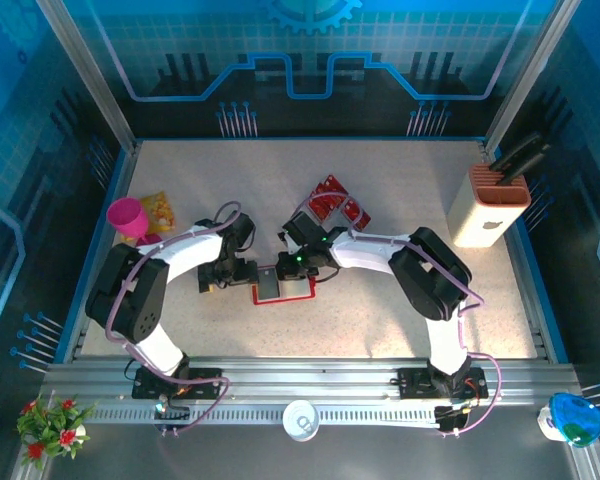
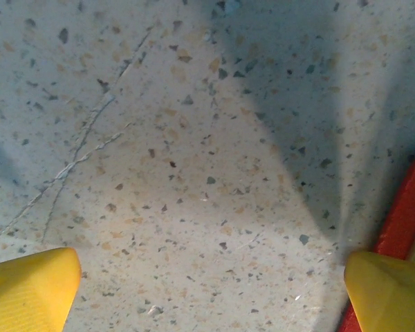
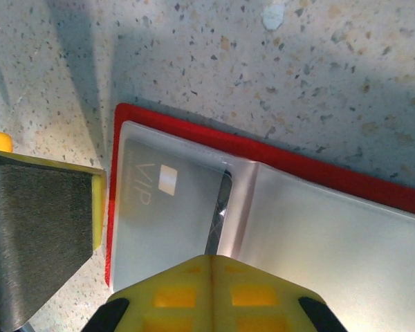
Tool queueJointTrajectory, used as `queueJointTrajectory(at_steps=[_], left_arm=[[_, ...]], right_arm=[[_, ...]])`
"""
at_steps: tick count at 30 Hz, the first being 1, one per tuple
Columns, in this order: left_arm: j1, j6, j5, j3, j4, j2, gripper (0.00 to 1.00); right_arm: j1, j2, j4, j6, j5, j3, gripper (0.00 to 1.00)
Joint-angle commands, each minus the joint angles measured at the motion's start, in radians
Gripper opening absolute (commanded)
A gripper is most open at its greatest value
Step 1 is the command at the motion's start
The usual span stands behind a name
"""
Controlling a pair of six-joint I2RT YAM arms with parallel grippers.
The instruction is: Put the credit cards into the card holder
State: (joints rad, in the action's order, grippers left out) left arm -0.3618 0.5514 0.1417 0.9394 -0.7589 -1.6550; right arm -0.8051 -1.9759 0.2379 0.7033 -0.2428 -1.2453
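Item: red folding card holder [image 1: 300, 291], rounded corners, pale lining inside a red rim, lying opened flat at mid-table just beyond the arm bases. It is presumably spread open so its pockets face up for loading. Contents: one thin rectangular card [image 3: 167, 207] marked "VIP", under the frosted sleeve of the holder's left leaf. It reads grey through the plastic, so its true colour and how far in it sits are hard to judge, and a finger covers its near edge. Right gripper [image 3: 152, 235]: poised directly over that leaf with jaws apart, grey pad just left of the rim and nothing visibly pinched, probably positioned to seat the card. Left gripper [image 2: 207, 297]: at the holder's left side, yellow fingertips [image 2: 28, 290] wide apart, with bare speckled table [image 2: 194, 138] between them. Its right-hand tip lies at the red rim, apparently to brace the holder against sliding, though contact cannot be confirmed. Remaining stock: a loose heap of red-and-black credit cards [image 1: 335, 205], farther back and slightly right, well apart from the holder, count not legible. Surroundings: beige slotted knife block [image 1: 488, 205] at far right; pink plastic cup [image 1: 128, 218] and yellow packet [image 1: 160, 208] at far left.
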Motion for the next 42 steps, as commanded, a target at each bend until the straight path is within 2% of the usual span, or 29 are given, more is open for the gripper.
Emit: queueJointTrajectory(at_steps=[1, 6, 11, 15, 18, 21, 24, 29, 33, 38, 40, 42], left_arm=[[0.009, 0.01, -0.021, -0.014, 0.018, -0.01, 0.99], [0.009, 0.005, -0.027, -0.006, 0.023, -0.01, 0.99], [0.009, 0.007, -0.03, -0.003, 0.033, 0.002, 0.99], [0.009, 0.01, -0.037, -0.001, 0.037, 0.008, 0.99], [0.009, 0.011, -0.034, 0.01, 0.036, 0.018, 0.99], [0.01, 0.004, -0.056, 0.026, 0.055, 0.026, 0.99], [0.01, -0.001, -0.07, 0.053, 0.062, 0.027, 0.99], [0.01, -0.009, -0.1, 0.109, 0.072, 0.024, 0.99], [0.011, -0.018, -0.113, 0.146, 0.085, 0.025, 0.99], [0.012, -0.027, -0.135, 0.178, 0.082, 0.006, 0.99], [0.012, -0.028, -0.145, 0.18, 0.083, 0.004, 0.99], [0.012, -0.029, -0.151, 0.18, 0.084, 0.004, 0.99]], right_arm=[[-0.018, -0.02, 0.005, 0.024, -0.024, -0.022, 0.07], [-0.019, 0.033, -0.002, 0.054, 0.015, 0.003, 0.07], [0.003, 0.153, -0.04, 0.177, 0.097, 0.069, 0.09], [-0.002, 0.288, 0.125, 0.165, 0.167, 0.073, 0.12], [-0.017, 0.434, 0.205, 0.172, 0.246, 0.141, 0.19], [-0.004, 0.539, 0.27, 0.165, 0.322, 0.197, 0.34], [0.003, 0.58, 0.322, 0.133, 0.37, 0.223, 0.46], [0.006, 0.54, 0.322, 0.078, 0.365, 0.241, 0.56], [0.006, 0.446, 0.225, 0.056, 0.333, 0.244, 0.57], [0.005, 0.266, 0.177, 0.012, 0.329, 0.165, 0.57], [0.004, 0.203, 0.172, -0.004, 0.33, 0.129, 0.52], [0.006, 0.167, 0.175, -0.013, 0.331, 0.107, 0.39]])
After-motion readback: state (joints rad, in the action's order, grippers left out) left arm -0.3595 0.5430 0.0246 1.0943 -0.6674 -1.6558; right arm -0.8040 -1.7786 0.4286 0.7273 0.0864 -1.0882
